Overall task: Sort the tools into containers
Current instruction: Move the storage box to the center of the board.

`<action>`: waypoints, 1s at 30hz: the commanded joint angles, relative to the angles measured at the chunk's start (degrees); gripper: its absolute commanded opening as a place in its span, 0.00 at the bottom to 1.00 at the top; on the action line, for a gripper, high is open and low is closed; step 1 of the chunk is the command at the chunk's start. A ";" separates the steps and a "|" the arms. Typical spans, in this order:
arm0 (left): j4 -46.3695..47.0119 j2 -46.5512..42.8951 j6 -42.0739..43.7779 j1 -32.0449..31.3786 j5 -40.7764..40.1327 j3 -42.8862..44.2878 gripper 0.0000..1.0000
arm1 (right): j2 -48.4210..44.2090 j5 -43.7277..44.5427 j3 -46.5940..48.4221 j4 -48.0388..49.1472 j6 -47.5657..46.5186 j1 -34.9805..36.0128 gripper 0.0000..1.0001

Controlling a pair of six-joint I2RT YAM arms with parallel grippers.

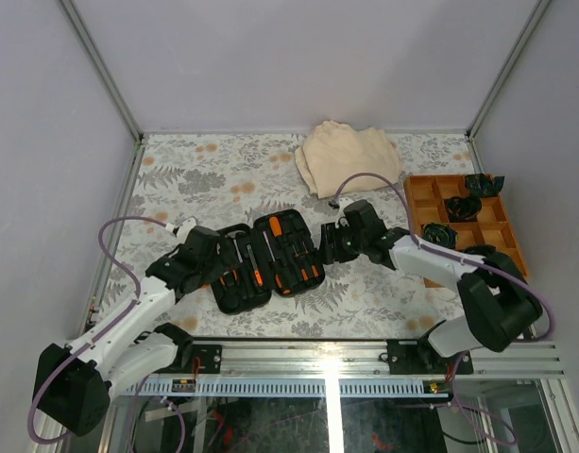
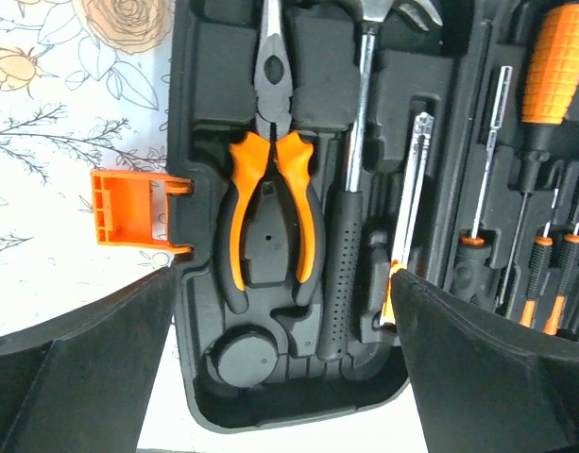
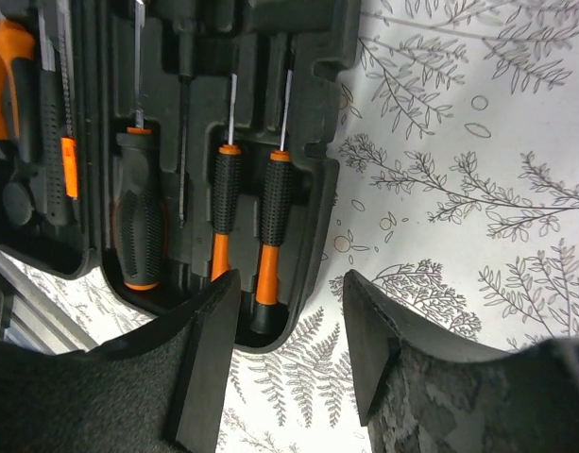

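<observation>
The black tool case (image 1: 240,300) lies open at mid-table, both halves up, with tools in its moulded slots. My left gripper (image 2: 280,377) hangs open over the left half, its fingers straddling the near end, nothing held. Below it lie the orange-handled pliers (image 2: 270,203), the hammer (image 2: 349,245) and a slim utility knife (image 2: 412,179); the orange latch (image 2: 128,208) sticks out on the left. My right gripper (image 3: 289,349) is open at the right half's near corner (image 3: 298,326), over two small screwdrivers (image 3: 272,208) and a thicker one (image 3: 138,222). From above, the grippers (image 1: 218,257) (image 1: 325,243) flank the case.
A beige folded cloth (image 1: 350,156) lies at the back of the table. A wooden compartment tray (image 1: 414,203) with dark bundles stands at the right. The fern-patterned table (image 1: 176,179) is walled in on three sides; a metal rail (image 1: 365,354) runs along the near edge.
</observation>
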 commanded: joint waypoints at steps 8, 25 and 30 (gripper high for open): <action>0.66 1.86 -2.96 0.60 -4.08 -1.95 0.83 | 8.47 -6.60 1.61 5.03 0.34 -1.81 0.51; 7.54 6.77 -1.14 0.61 0.57 -4.73 0.73 | 14.25 -11.71 -1.24 14.60 3.02 -5.24 0.12; 9.80 5.99 0.93 0.58 2.78 -4.39 0.73 | 8.10 -4.43 -5.56 12.38 4.18 -6.79 0.01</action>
